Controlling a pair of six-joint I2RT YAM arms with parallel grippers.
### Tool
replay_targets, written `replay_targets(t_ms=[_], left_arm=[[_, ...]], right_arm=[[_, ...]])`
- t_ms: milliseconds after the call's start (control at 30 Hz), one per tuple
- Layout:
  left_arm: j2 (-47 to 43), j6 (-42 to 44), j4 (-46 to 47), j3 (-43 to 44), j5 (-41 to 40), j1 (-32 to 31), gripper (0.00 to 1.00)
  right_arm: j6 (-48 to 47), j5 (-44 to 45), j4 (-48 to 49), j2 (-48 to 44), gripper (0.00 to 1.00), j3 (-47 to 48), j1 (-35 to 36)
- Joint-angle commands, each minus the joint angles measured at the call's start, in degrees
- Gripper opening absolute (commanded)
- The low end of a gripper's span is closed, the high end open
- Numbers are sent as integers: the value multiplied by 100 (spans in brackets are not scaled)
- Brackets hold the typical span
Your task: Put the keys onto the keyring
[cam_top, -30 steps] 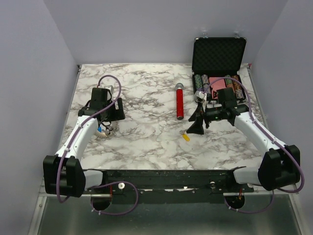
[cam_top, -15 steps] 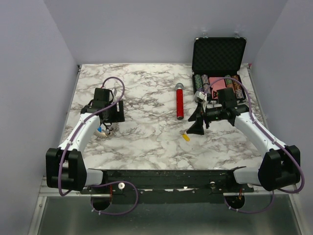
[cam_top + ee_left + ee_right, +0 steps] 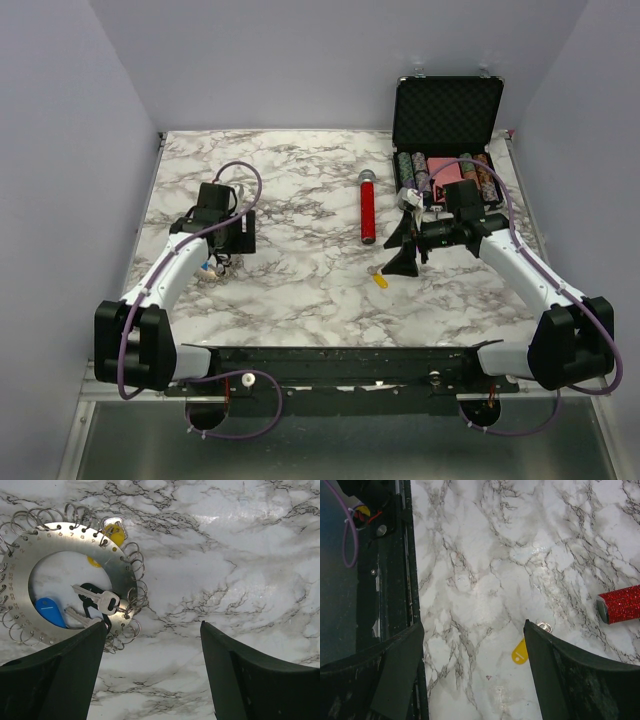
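Keyring (image 3: 55, 539) lies flat on the marble desk (image 3: 225, 555), its lower edge hidden behind one of the left fingers (image 3: 55, 680), which stand wide apart above the desk, gripping nothing. A blue-headed key (image 3: 49, 611) and a plain silver key (image 3: 100, 599) lie inside the ring; a yellow-headed key (image 3: 112, 534) sits at its rim. The right fingers (image 3: 570, 680), likewise spread and empty, hover over a loose yellow key (image 3: 519, 651), near a red glitter cylinder (image 3: 620, 603).

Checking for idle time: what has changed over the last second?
The left arm dipped and turned slightly, with the left pincer open by the keyring; nothing was taken or released. The right pincer, the yellow key below it, the red cylinder and the keyring stayed put.
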Motion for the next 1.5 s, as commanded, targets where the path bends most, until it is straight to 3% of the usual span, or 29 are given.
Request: replay_targets(t_ms=[0, 1467], left_arm=[[21, 149, -12, -74, -524, -201, 83], [469, -413, -99, -180, -411, -553, 80]], right_arm=[[-153, -203, -162, -18, 89, -65, -20], [-232, -221, -205, -27, 89, -74, -29]])
